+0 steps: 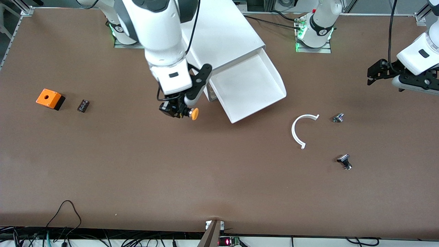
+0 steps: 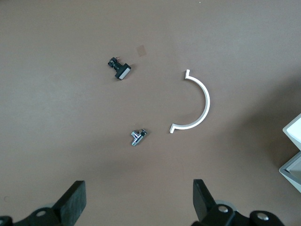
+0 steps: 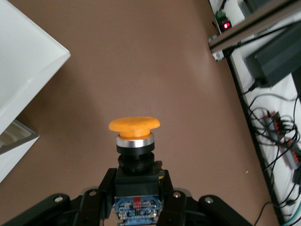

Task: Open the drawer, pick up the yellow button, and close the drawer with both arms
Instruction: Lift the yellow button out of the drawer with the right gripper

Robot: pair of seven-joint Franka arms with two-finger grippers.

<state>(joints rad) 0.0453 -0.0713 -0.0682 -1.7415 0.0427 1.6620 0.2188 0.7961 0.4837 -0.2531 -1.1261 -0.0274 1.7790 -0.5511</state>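
My right gripper (image 1: 175,110) is clamped on the black body of the button (image 1: 190,113), and it hangs over bare table just beside the pulled-out drawer (image 1: 247,88), toward the right arm's end from it. In my right wrist view the fingers (image 3: 104,188) press on both sides of the blocky body, and the orange mushroom cap (image 3: 134,125) juts out past them with a silver ring just under it. In the front view the cap points sideways toward the drawer.

The drawer is the topmost tray of the white cabinet (image 1: 223,31). It stands drawn out, its sloped front lip toward the front camera, and its white floor shows nothing in it.

My left gripper (image 1: 379,72) waits with its jaws apart over the table at the left arm's end. Its two black fingers (image 2: 73,202) show wide apart in my left wrist view.

Under that camera lie a white half-ring (image 2: 195,101), a small silver metal fitting (image 2: 138,137) and a small black switch part with a pale face (image 2: 120,69). The fitting is farther from the front camera than the black part, and the half-ring lies beside them toward the drawer.

Toward the right arm's end of the table sit an orange cube with a hole (image 1: 50,98) on a black base and, just beside it, a small dark ribbed block (image 1: 83,105).
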